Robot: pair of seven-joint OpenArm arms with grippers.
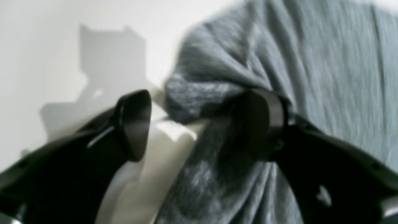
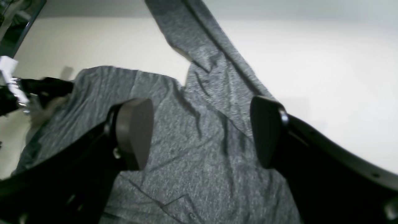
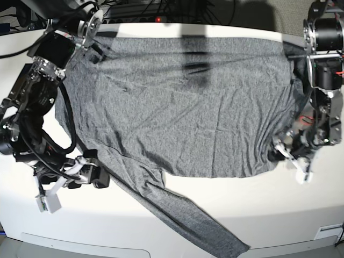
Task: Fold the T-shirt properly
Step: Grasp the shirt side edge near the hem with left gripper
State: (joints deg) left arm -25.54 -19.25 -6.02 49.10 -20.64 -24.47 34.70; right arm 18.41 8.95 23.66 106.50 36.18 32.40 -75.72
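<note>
The heather-grey T-shirt (image 3: 183,102) lies spread over the white table, wrinkled, with one long sleeve (image 3: 183,215) trailing toward the front edge. My right gripper (image 3: 99,177) hovers at the shirt's lower left side where that sleeve starts. Seen from its wrist, the right gripper (image 2: 200,133) is open above the fabric (image 2: 192,161), nothing pinched. My left gripper (image 3: 282,150) is at the shirt's right hem. In the left wrist view the left gripper (image 1: 199,124) is open, a bunched fold of shirt (image 1: 202,93) lying between its spread fingers.
Bare white table (image 3: 279,215) shows in front of the shirt and at the right. Cables and electronics (image 3: 161,11) crowd the back edge. The far arm's black links (image 2: 37,87) show at the left of the right wrist view.
</note>
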